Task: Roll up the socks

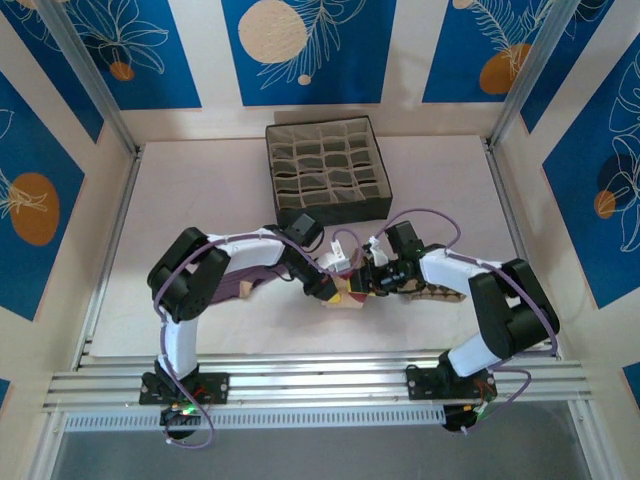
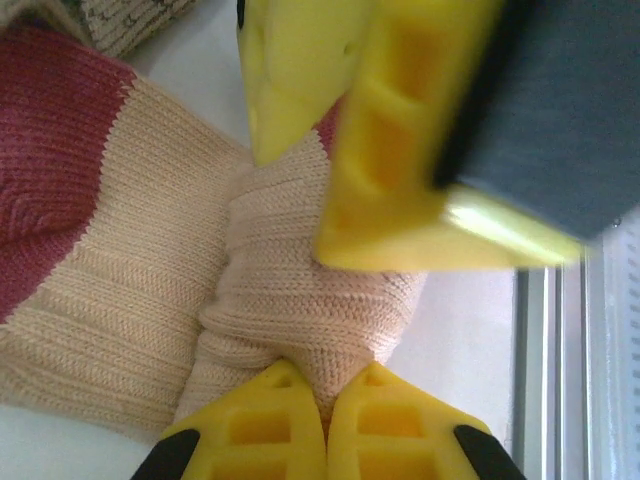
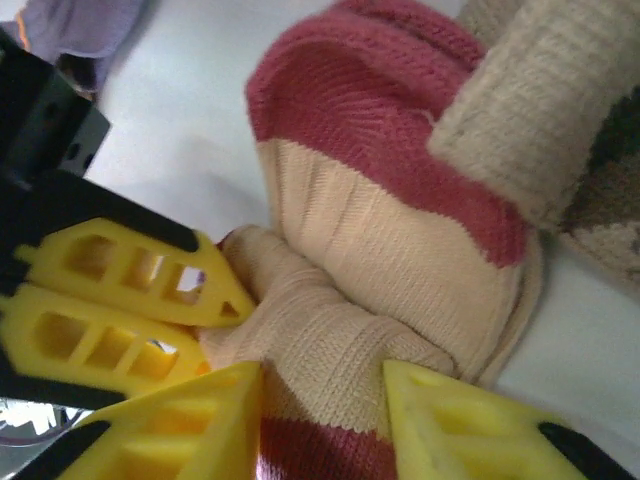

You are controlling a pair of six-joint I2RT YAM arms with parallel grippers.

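White tabletop (image 1: 200, 200), beige sock (image 2: 290, 300) bunched at centre.
Our left gripper (image 2: 323, 398) pinches the sock's fold; our right gripper (image 3: 322, 382) straddles it from opposite, whether clamped we cannot tell.

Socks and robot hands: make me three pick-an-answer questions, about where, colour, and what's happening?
1. Where is the box? A) beside the arms' bases B) on top of an arm C) at the table's far side
2. What colour is the beige sock's toe? A) maroon B) green C) black
3. What is the left hand doing? A) wide open B) shut on the sock C) holding the box
Answers: C, it sits at the far edge; A, the tip is maroon; B, its fingers pinch the fabric.
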